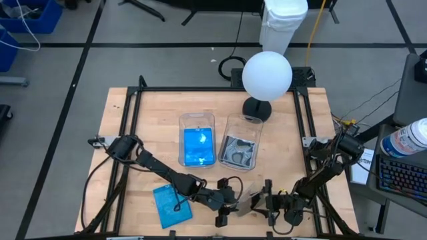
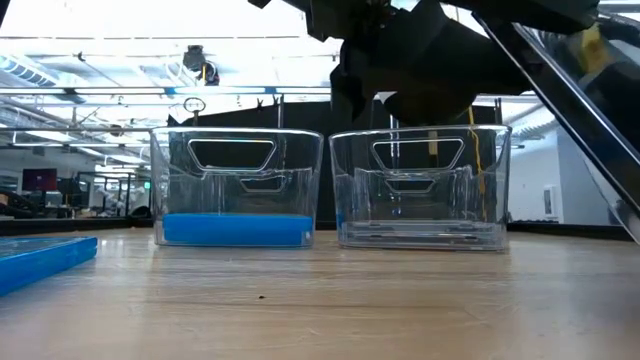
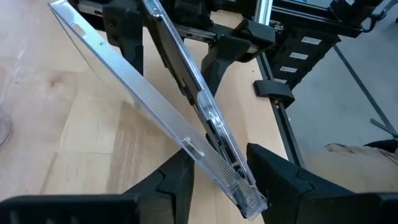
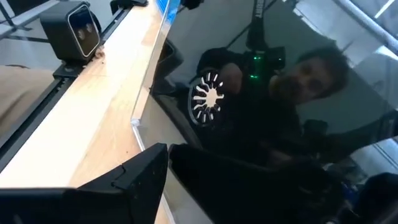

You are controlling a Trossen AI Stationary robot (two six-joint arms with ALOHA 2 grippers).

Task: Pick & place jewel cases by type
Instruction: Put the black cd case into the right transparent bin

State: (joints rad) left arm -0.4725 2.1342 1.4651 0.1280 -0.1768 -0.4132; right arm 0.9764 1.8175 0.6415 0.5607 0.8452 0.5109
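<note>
Near the bench's (image 1: 120, 113) front edge, the left pincer (image 1: 230, 200) pinched one clear jewel case (image 3: 186, 118).

Place type: robotics lab or research workshop, open-plan.
Landmark: wooden table (image 1: 313, 107) bounded by a black metal frame (image 1: 133, 107).
Floor around table: grey, crossed by dark tape lines (image 1: 87, 50); loose cables (image 1: 230, 67) just behind the table.
Behind table: white bin (image 1: 283, 23) on the floor; white globe lamp (image 1: 267, 75) on the table's back edge.
Right of table: keyboard (image 1: 400, 175) and bottle (image 1: 410, 137).
Left of table: blue crates (image 1: 30, 17).
Beyond table, low view: exposed ceiling trusses, strip lights, monitor (image 2: 40, 180) on distant benches.
</note>
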